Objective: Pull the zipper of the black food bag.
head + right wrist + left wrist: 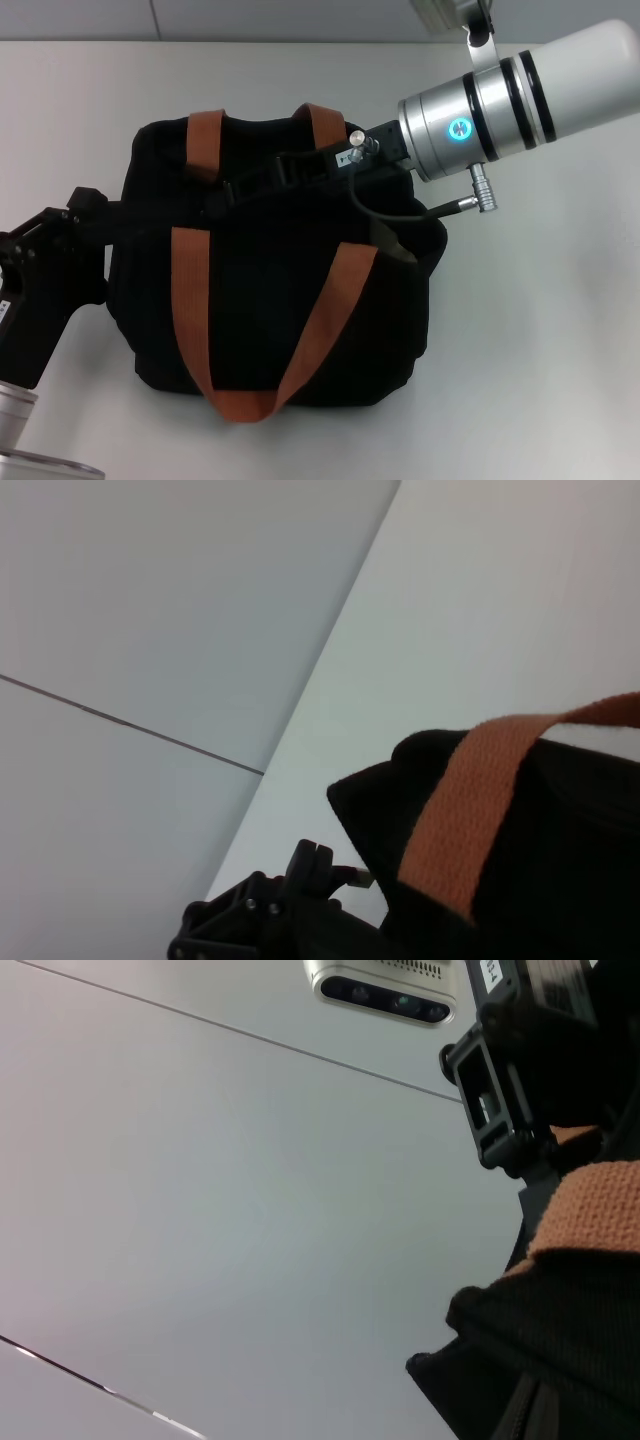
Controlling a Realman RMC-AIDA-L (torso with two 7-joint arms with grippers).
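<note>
Sitting on the white table (540, 330): soft black fabric bag (270, 320), orange woven straps (300, 360). Right gripper (300, 170) reaching over bag's top, left gripper (95, 215) touching bag's left edge; finger states unreadable. Zipper hidden.

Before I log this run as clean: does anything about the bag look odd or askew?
Nothing spilled or torn. The black food bag sits upright on the table, its mouth gaping at the right end. The left gripper presses its left edge; the right gripper reaches over the top.
</note>
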